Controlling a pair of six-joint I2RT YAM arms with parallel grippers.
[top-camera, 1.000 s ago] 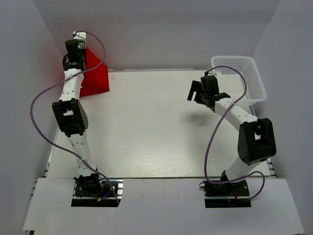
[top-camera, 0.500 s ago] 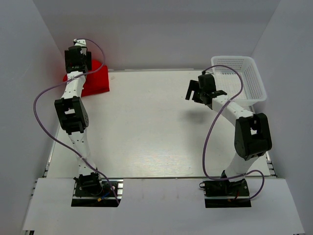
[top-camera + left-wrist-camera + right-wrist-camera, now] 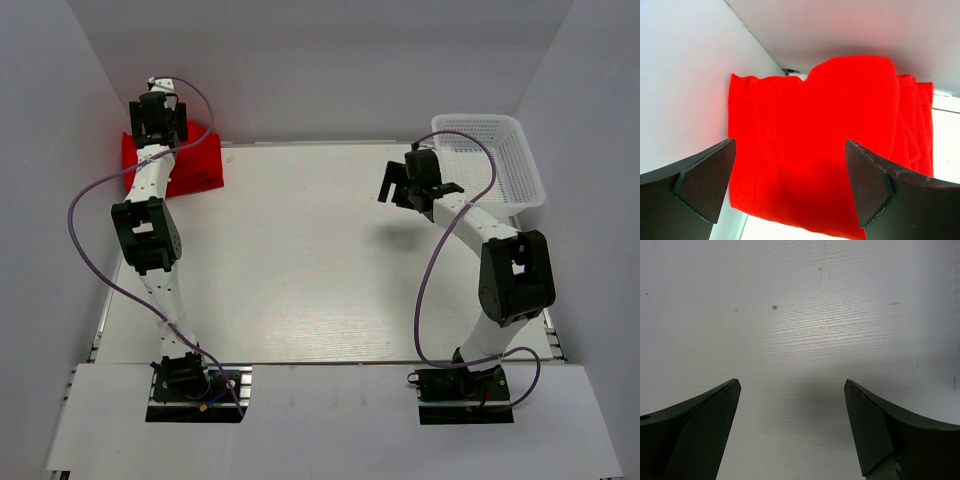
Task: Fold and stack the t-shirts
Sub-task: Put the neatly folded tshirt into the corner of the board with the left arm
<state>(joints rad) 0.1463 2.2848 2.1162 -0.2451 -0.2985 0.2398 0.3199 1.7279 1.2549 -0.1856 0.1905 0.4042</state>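
A: Left gripper, jaws?

B: Wide apart, holding nothing. Both fingers are bare and dark.

A: And the t-shirts?

B: Straight below that gap, seen between the two fingers. Bright red cloth, folded flat, with a rounded hump at its far edge. The gripper hangs over it. From the wrist view I cannot tell whether the tips touch the cloth.

A: Where on the table?

B: Far left corner. One edge runs along the left wall, and the far edge sits near the back wall.

A: One shirt or several?

B: Cannot tell. Layered edges show along the right side of the pile, but no count is possible.

A: Right gripper?

B: Jaws also wide apart, nothing between them. Only bare tabletop below, with a shadow across it. From above it hovers over the right half of the table, just left of the basket, and well apart from the red pile.

A: Anything hidden?

B: In the top view the left arm covers the middle of the pile, so red shows on both sides of it. The near edge of the cloth is cut off only at its right end in the wrist view. The inside of the basket is too fine a mesh to read.
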